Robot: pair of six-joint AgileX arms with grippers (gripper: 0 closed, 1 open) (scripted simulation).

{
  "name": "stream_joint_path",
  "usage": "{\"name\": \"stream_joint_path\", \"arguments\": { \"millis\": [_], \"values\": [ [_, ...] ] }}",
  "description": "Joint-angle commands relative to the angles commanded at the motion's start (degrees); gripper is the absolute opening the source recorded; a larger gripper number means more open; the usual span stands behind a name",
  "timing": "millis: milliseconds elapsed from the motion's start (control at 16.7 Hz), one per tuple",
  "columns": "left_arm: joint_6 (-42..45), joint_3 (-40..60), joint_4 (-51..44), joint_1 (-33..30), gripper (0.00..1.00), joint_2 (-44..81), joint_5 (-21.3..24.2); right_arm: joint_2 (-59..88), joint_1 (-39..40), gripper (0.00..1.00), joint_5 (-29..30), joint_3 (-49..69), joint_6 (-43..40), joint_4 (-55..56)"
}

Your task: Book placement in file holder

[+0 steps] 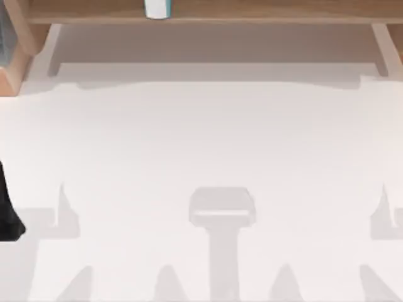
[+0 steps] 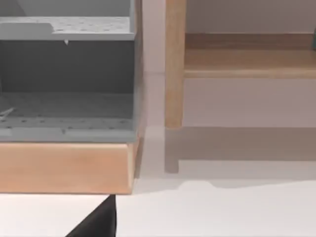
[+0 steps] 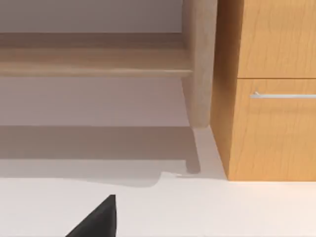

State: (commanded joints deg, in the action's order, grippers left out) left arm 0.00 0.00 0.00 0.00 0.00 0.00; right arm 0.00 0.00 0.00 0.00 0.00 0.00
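Note:
The book (image 1: 156, 9), white with a teal-blue edge, stands on the wooden shelf (image 1: 252, 11) along the back of the table, left of centre. The grey perforated file holder (image 2: 66, 74) sits on a wooden block (image 2: 64, 168) at the table's far left back corner (image 1: 5, 44). A dark part of my left arm (image 1: 9, 214) shows at the table's left edge, well in front of the holder. A dark corner of my left gripper (image 2: 98, 222) faces the holder from a distance. A dark corner of my right gripper (image 3: 98, 222) hangs over the white table.
The shelf rests on wooden legs (image 2: 174, 64), with an open gap beneath. At the right back stands a wooden drawer cabinet (image 3: 266, 98) with a metal handle (image 3: 281, 95). The white tabletop (image 1: 201, 138) carries arm shadows near the front.

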Motion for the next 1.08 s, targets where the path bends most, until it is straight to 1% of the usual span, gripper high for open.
{"name": "stream_joint_path", "arguments": {
  "millis": [240,480,720,1080],
  "values": [
    [0.0,1.5,1.0,-0.6,1.0,1.8,-0.5,0.0,0.0,1.0,0.0,0.0,0.0,0.0],
    [0.1,10.4,7.1,-4.4,1.0,12.7,-4.2,0.0,0.0,1.0,0.0,0.0,0.0,0.0],
    [0.2,23.6,15.9,-9.8,1.0,33.1,-9.0,0.0,0.0,1.0,0.0,0.0,0.0,0.0],
    [0.4,45.5,29.4,-18.3,1.0,74.4,-16.7,0.0,0.0,1.0,0.0,0.0,0.0,0.0]
  ]
}}
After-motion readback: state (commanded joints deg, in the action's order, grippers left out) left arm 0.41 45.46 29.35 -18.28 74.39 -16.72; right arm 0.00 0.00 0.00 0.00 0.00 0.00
